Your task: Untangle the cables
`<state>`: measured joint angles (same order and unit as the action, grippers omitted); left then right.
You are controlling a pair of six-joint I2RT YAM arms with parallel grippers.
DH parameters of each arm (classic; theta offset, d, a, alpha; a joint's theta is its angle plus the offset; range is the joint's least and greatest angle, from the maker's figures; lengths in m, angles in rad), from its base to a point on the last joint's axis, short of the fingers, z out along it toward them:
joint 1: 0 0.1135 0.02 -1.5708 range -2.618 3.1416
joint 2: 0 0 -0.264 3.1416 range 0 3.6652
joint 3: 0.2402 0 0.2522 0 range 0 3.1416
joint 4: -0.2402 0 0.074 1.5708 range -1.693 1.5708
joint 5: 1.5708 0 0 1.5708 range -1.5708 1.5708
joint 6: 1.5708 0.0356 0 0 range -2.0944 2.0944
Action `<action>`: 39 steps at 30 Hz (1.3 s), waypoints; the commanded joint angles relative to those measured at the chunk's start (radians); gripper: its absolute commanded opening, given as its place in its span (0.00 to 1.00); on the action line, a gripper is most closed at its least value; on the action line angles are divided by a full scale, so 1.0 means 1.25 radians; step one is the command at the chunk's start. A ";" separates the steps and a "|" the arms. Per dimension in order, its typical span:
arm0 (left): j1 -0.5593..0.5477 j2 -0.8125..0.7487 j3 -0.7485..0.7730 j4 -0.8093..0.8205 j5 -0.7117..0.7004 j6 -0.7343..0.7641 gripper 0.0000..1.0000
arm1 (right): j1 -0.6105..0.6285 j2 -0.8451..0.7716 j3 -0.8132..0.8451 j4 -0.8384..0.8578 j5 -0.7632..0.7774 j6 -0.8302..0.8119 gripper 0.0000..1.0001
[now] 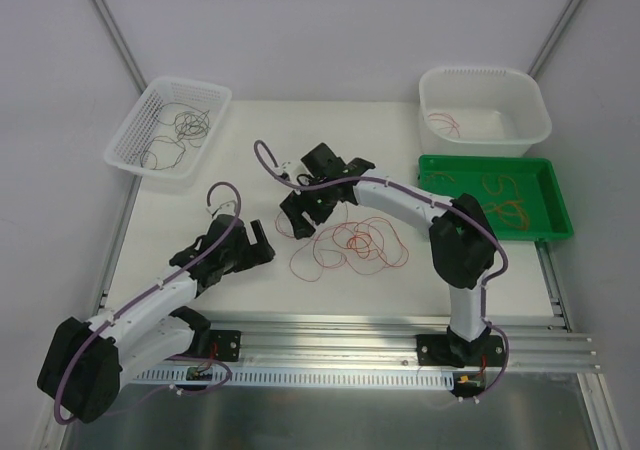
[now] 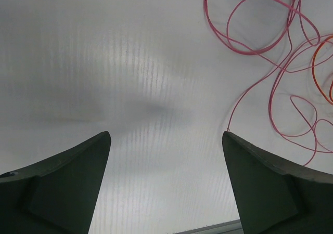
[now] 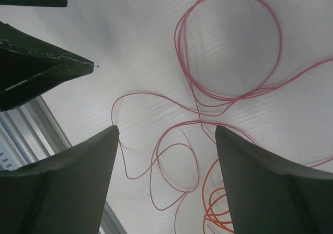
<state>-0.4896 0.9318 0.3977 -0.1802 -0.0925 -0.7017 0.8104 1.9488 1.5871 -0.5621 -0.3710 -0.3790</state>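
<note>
White corrugated bench fills a booth with pale walls, and an aluminium rail runs along its near edge. A green tray sits at the bench's right edge and holds a few orange wires. Just beyond the tray stands a white tub with some red wire in it. Far to the tray's left, at the back left corner, a white mesh basket holds dark wires.

The cables lie loose on the bench to the left of the tray and nearer the rail. They are thin red loops crossing one another, with an orange strand curled among them. Bare bench stretches between the tangle and the tub, and more lies between it and the basket.

The right gripper hangs over the tangle's far left edge. Its wrist view shows the jaws spread wide with nothing in them. Red loops lie beneath, and orange coils sit low between the fingers.

The left gripper is farther left of the tray, just outside the tangle, with bare bench under it. Its jaws are also wide apart and hold nothing. One free red wire end lies close to the tip of its right finger. The remaining loops sprawl off toward the tray.
</note>
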 commanded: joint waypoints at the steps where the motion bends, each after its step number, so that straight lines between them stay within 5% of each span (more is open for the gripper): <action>1: 0.005 -0.038 0.023 -0.050 -0.038 -0.020 0.91 | 0.029 0.019 0.015 0.023 0.044 -0.067 0.80; 5: 0.012 -0.068 0.012 -0.077 -0.065 -0.022 0.99 | 0.050 0.062 0.051 0.012 0.076 -0.102 0.81; 13: 0.028 -0.101 -0.021 -0.100 -0.067 -0.050 0.99 | 0.071 0.160 0.123 -0.008 0.115 -0.130 0.75; 19: 0.028 -0.139 -0.037 -0.109 -0.068 -0.053 0.99 | 0.072 0.211 0.150 0.005 0.107 -0.125 0.58; 29: 0.028 -0.148 -0.035 -0.112 -0.030 -0.050 0.99 | 0.077 0.225 0.169 0.016 0.104 -0.114 0.03; 39: 0.027 -0.128 0.001 -0.060 0.076 0.007 0.99 | 0.071 0.041 0.211 -0.053 0.184 -0.114 0.01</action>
<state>-0.4629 0.7643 0.3573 -0.3061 -0.0669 -0.7307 0.8993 2.1761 1.7744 -0.5835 -0.1970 -0.5140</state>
